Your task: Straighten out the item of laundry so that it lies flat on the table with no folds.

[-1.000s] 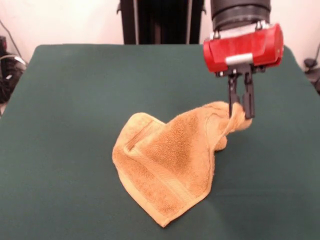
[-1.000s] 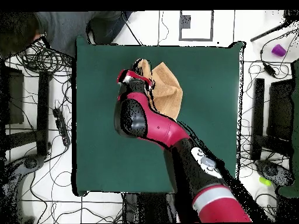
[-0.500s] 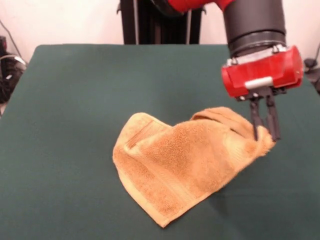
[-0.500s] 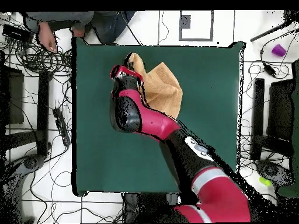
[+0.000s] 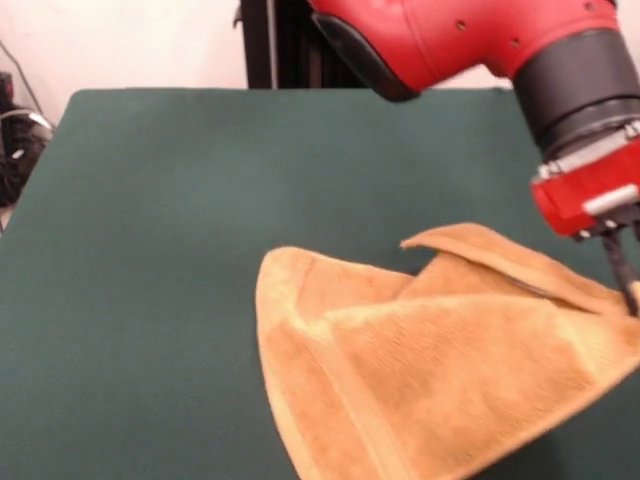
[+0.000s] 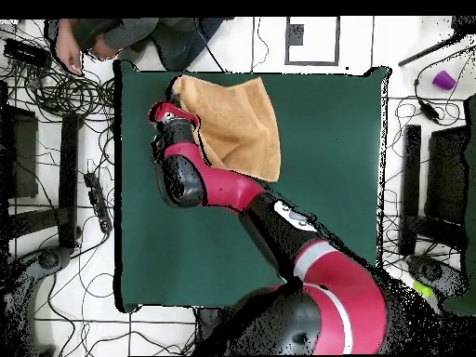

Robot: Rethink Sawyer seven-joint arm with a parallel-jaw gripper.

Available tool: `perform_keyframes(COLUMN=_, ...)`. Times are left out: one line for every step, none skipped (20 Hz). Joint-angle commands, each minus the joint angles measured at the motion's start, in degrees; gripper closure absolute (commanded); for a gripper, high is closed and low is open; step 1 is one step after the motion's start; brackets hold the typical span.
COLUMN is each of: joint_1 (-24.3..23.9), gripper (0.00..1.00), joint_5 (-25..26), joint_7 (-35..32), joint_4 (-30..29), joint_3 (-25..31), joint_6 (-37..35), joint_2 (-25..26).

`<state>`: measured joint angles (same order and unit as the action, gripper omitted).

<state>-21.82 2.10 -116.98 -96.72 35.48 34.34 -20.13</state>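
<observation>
The golden yellow-orange towel (image 5: 440,370) lies on the dark green table (image 5: 150,200), pulled out wide toward the right and running past the bottom and right edges of the front view. A raised fold runs along its far side up to my gripper. My gripper (image 5: 627,278) is at the right edge of the front view, shut on the towel's far right corner and holding it slightly lifted. In the overhead view the towel (image 6: 234,123) spreads over the upper part of the table (image 6: 325,195). There the gripper (image 6: 173,110) is at the towel's left corner, its tips hidden under the red hand.
A person's hand (image 6: 65,56) and sleeve (image 6: 121,33) show off the table's upper left corner in the overhead view. Cables (image 6: 65,102) lie on the floor along the table's left side. My arm (image 6: 279,218) crosses the table's middle.
My gripper has pulled the towel's corner further toward the table's edge, right in the front view. The bunched towel has spread out wider and slid along with it.
</observation>
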Motion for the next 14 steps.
perform_keyframes(joint_1=0.6, gripper=1.0, joint_5=8.1, joint_7=-17.3, joint_4=8.9, joint_3=11.0, joint_6=1.5, joint_2=5.8)
perform_keyframes(joint_1=0.3, gripper=1.0, joint_5=8.3, joint_7=-17.2, joint_4=8.9, joint_3=11.6, joint_6=0.1, joint_2=6.0)
perform_keyframes(joint_1=-0.3, gripper=1.0, joint_5=8.9, joint_7=-17.3, joint_4=8.8, joint_3=12.2, joint_6=-0.7, joint_2=6.2)
perform_keyframes(joint_1=-0.9, gripper=1.0, joint_5=10.1, joint_7=-17.2, joint_4=8.6, joint_3=12.9, joint_6=-1.6, joint_2=6.6)
perform_keyframes(joint_1=-1.4, gripper=1.0, joint_5=11.3, joint_7=-17.0, joint_4=8.6, joint_3=13.3, joint_6=-1.9, joint_2=7.1)
perform_keyframes(joint_1=-1.7, gripper=1.0, joint_5=12.3, joint_7=-16.8, joint_4=8.4, joint_3=13.4, joint_6=-1.6, joint_2=7.7)
perform_keyframes(joint_1=-1.8, gripper=1.0, joint_5=12.9, joint_7=-16.3, joint_4=8.3, joint_3=13.1, joint_6=-1.6, joint_2=8.1)
perform_keyframes(joint_1=-1.8, gripper=1.0, joint_5=13.4, joint_7=-15.7, joint_4=8.1, joint_3=12.8, joint_6=-1.6, joint_2=8.5)
perform_keyframes(joint_1=-1.3, gripper=1.0, joint_5=12.2, joint_7=-14.9, joint_4=7.6, joint_3=11.5, joint_6=-1.4, joint_2=8.5)
perform_keyframes(joint_1=-0.8, gripper=1.0, joint_5=10.6, joint_7=-14.2, joint_4=6.9, joint_3=10.2, joint_6=-0.8, joint_2=8.3)
perform_keyframes(joint_1=0.1, gripper=1.0, joint_5=8.8, joint_7=-13.3, joint_4=6.3, joint_3=8.5, joint_6=-0.6, joint_2=8.0)
perform_keyframes(joint_1=0.4, gripper=1.0, joint_5=8.0, joint_7=-12.7, joint_4=6.0, joint_3=7.5, joint_6=-0.8, joint_2=8.0)
perform_keyframes(joint_1=0.7, gripper=1.0, joint_5=7.3, joint_7=-12.1, joint_4=5.6, joint_3=6.5, joint_6=-0.9, joint_2=7.9)
perform_keyframes(joint_1=0.7, gripper=1.0, joint_5=7.1, joint_7=-12.0, joint_4=5.5, joint_3=6.2, joint_6=-1.1, joint_2=8.1)
